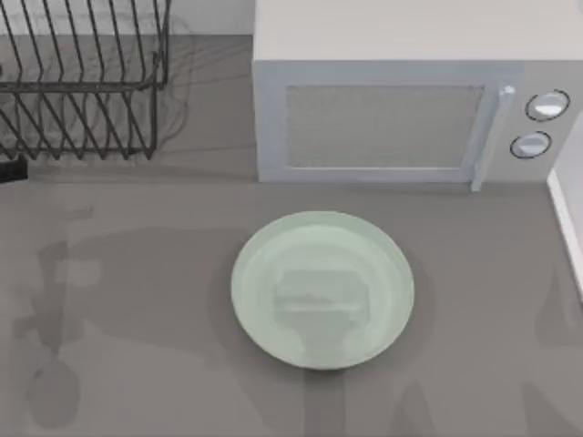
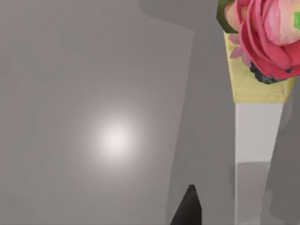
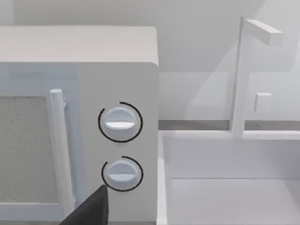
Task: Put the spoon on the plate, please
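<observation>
The pale green plate point(image 1: 322, 289) sits flat on the grey desk point(image 1: 137, 273), near the middle of the top view and a little toward the front. Its glossy face carries only a soft reflection. Behind the plate, apart from it, stands a white microwave point(image 1: 401, 100) with its door shut, a vertical handle point(image 1: 489, 137) at the door's right side and two round dials point(image 1: 539, 123) stacked one above the other beside it. A black wire dish rack point(image 1: 82, 82) stands at the back left of the desk, well apart from the plate and just left of the microwave. At the desk's right edge runs a white rim point(image 1: 567, 223).

In the right wrist view a dark tip of the right pincer point(image 3: 89, 208) shows low in front of the microwave's point(image 3: 79, 93) dial panel. Whether this pincer is open or closed, I cannot tell. Beside the microwave there lies a white sink point(image 3: 225, 187) with a thin angular tap point(image 3: 243, 75) rising from its back rim.

In the left wrist view a dark tip of the left pincer point(image 2: 187, 208) shows over bare grey desk surface point(image 2: 70, 93) with a bright glare spot; its state I cannot tell either. Close by is the white spoon, with a pink flower point(image 2: 267, 33) and a yellow piece at its handle end.
</observation>
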Action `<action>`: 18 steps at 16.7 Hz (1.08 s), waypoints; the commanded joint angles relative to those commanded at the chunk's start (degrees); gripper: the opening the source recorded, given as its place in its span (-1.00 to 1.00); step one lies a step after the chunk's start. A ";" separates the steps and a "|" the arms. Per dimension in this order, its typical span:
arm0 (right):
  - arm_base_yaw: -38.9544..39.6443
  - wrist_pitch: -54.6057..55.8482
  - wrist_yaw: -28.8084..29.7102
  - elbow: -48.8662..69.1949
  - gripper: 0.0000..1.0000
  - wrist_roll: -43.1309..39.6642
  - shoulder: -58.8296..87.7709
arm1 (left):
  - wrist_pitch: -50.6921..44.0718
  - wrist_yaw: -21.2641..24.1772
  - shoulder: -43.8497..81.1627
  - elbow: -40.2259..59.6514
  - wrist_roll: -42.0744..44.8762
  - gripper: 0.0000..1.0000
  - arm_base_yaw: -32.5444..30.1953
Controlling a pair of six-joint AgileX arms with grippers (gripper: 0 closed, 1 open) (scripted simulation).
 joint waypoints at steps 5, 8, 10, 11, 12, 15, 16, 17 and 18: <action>0.00 0.00 0.00 0.00 1.00 0.00 0.00 | -0.89 -0.03 -0.52 0.76 0.08 -1.00 0.07; 0.00 0.00 0.00 0.00 1.00 0.00 0.00 | -0.84 -0.06 0.67 1.16 2.12 -1.00 -1.94; 0.00 0.00 0.00 0.00 1.00 0.00 0.00 | -0.93 -0.07 3.11 2.27 6.47 -1.00 -6.29; 0.00 0.00 0.00 0.00 1.00 0.00 0.00 | -1.07 -0.05 4.72 3.11 9.57 -1.00 -9.43; 0.00 0.00 0.00 0.00 1.00 0.00 0.00 | -1.27 0.00 6.51 4.13 13.24 -1.00 -13.12; 0.00 0.00 0.00 0.00 1.00 0.00 0.00 | -2.49 0.46 12.67 8.78 27.15 -1.00 -26.81; 0.00 0.00 0.00 0.00 1.00 0.00 0.00 | -3.02 0.71 14.76 10.94 31.92 -1.00 -31.49; 0.00 0.00 0.00 0.00 1.00 0.00 0.00 | -3.56 0.97 16.77 13.28 36.33 -1.00 -35.92; 0.00 0.00 0.00 0.00 1.00 0.00 0.00 | -4.08 1.22 18.63 15.80 40.21 -1.00 -39.88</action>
